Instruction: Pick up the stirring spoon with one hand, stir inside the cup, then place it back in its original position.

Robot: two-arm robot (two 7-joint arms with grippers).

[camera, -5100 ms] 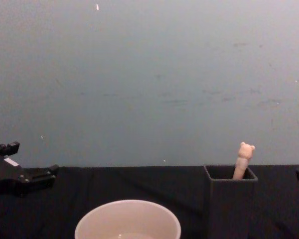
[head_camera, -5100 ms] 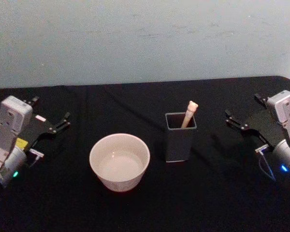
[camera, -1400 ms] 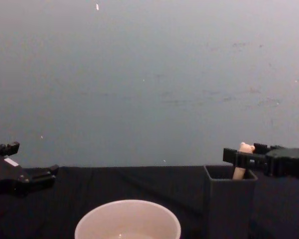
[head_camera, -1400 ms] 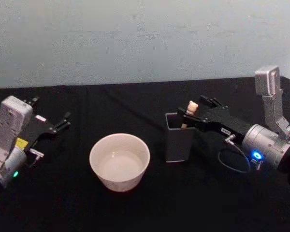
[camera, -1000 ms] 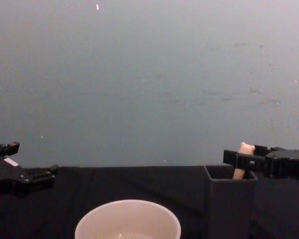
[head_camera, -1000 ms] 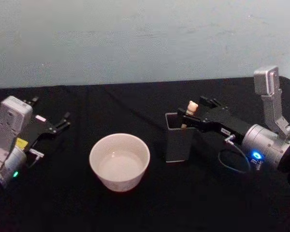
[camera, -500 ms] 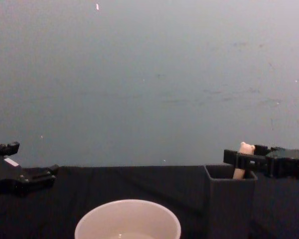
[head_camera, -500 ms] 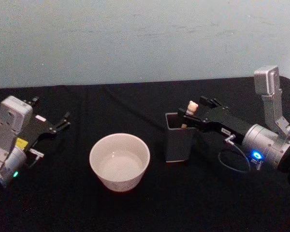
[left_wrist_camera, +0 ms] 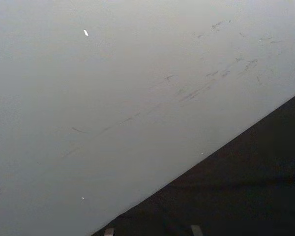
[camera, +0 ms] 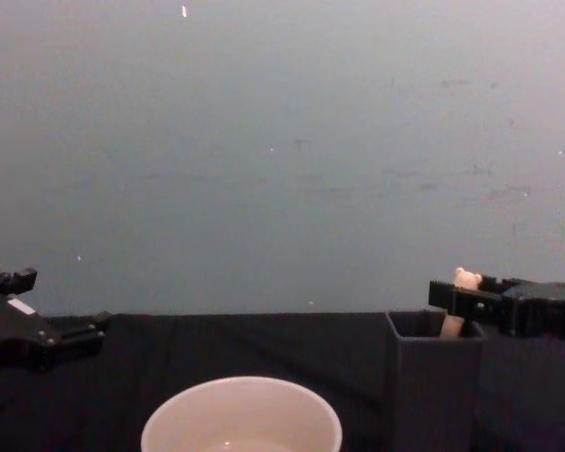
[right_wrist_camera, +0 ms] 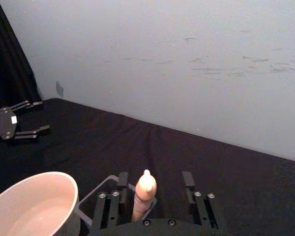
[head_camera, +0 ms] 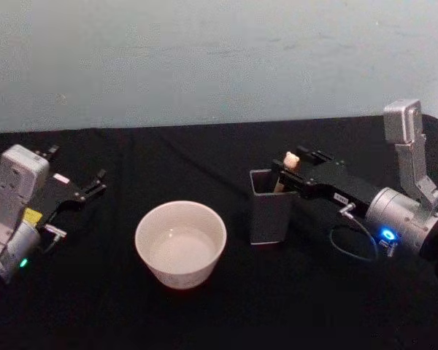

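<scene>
My right gripper (right_wrist_camera: 155, 176), jaws spread, straddles the stirring spoon (right_wrist_camera: 145, 189) in the grey box (head_camera: 270, 213); my left gripper (head_camera: 77, 163) sits parked, jaws spread.

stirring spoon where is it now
In the head view the stirring spoon stands in the dark grey box holder right of the cup, handle between the right tool's open fingers.

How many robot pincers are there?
2. The left pincer is open at the left side of the table; the right pincer is open around the spoon standing in the dark box.
</scene>
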